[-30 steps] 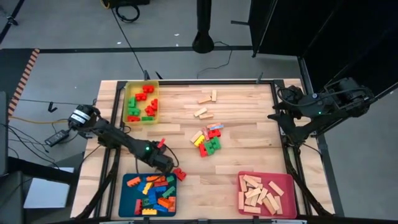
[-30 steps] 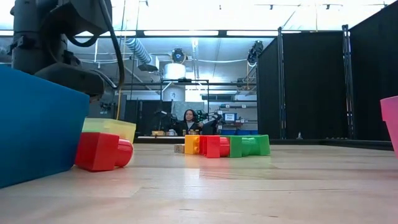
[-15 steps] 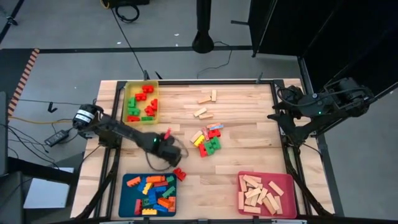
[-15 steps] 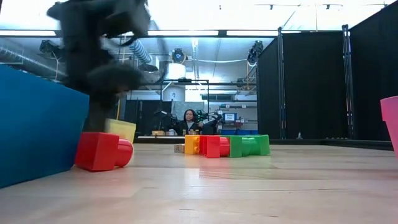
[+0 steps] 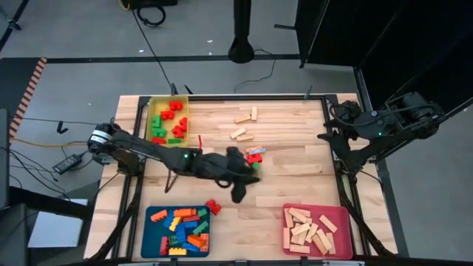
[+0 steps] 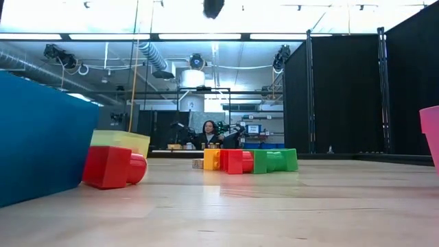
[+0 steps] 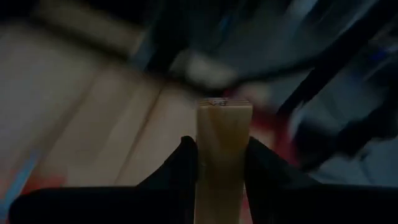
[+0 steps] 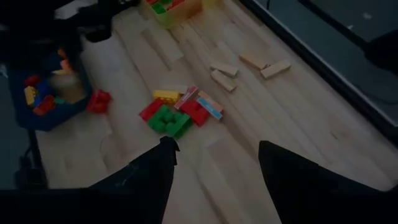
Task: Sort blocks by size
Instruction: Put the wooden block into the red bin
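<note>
The left gripper (image 7: 221,155) pinches a pale wooden bar (image 7: 222,143) between its 2 fingers, out over the middle of the table (image 5: 295,148) near the mixed pile of bricks (image 5: 253,157). The bar probably belongs in the pink tray (image 5: 314,230) with the other bars — carry it level, lower close, then release. The right gripper (image 8: 214,155) waits at the table's right edge, jaws spread.

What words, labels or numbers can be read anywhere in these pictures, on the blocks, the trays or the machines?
None can be read.
Blocks and trays such as the yellow tray: plain, no print.
Screen in the room behind: glows, too small to read.
White tag on the left arm's base: too small to read.
Wooden bar in the left gripper: unmarked.
</note>
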`<state>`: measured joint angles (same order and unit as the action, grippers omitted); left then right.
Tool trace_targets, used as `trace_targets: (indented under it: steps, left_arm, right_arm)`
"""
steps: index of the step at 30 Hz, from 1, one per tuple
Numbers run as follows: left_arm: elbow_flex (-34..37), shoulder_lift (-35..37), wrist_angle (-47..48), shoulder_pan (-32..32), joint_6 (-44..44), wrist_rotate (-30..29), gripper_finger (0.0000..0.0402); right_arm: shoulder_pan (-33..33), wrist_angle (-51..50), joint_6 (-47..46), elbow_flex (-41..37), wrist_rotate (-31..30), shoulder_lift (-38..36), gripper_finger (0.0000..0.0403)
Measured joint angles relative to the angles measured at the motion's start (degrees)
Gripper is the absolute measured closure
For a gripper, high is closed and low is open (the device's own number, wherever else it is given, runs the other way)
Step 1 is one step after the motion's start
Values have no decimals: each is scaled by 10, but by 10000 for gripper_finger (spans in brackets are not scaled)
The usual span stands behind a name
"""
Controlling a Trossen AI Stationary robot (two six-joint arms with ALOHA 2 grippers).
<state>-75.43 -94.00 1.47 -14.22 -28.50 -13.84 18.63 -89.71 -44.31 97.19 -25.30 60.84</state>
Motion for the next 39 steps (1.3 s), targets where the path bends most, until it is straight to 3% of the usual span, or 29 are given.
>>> trace_targets:
  steps: [5,8,16,24,31,35,37,39]
  left_arm:
    - [-28,-58,-182,0,66,37,314]
    - [-78,-122,-220,-2,101,91,314]
    - [-270,-312,-224,-5,148,214,314]
    - [-364,-434,-185,-5,116,228,311]
    - [-376,-456,-190,-5,103,223,191]
    - [-411,-446,-171,7,102,223,147]
    - [-457,-441,-101,18,102,223,140]
    - [-513,-428,42,33,112,231,139]
  right_arm:
    - [0,0,22,0,-8,0,158]
    - [0,0,25,0,-8,0,158]
    - [0,0,27,0,-8,0,158]
    - [0,1,25,0,-7,0,158]
    - [0,2,25,0,-6,0,158]
    - [0,2,25,0,-6,0,158]
    - [0,2,25,0,-4,0,158]
    - [0,1,24,0,3,0,158]
